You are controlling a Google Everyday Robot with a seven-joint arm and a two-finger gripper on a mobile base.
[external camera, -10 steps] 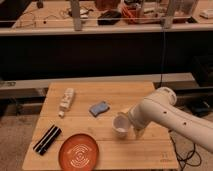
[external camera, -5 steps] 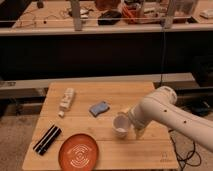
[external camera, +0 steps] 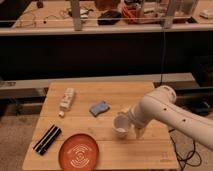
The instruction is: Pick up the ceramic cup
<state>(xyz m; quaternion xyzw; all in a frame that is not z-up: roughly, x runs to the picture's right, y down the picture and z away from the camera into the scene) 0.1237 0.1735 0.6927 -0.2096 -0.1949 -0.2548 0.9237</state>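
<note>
The ceramic cup (external camera: 120,125) is a small white round cup, right of the middle of the wooden table (external camera: 80,127). My gripper (external camera: 131,124) is at the end of the white arm (external camera: 165,110), which reaches in from the right. It sits right against the cup's right side and hides part of that side. I cannot tell whether the cup rests on the table or is held just above it.
An orange plate (external camera: 80,152) lies near the front edge. A black flat object (external camera: 47,139) is at front left. A white bottle-like object (external camera: 66,100) lies at back left. A blue sponge (external camera: 99,108) is behind and to the left of the cup. A cluttered bench stands behind the table.
</note>
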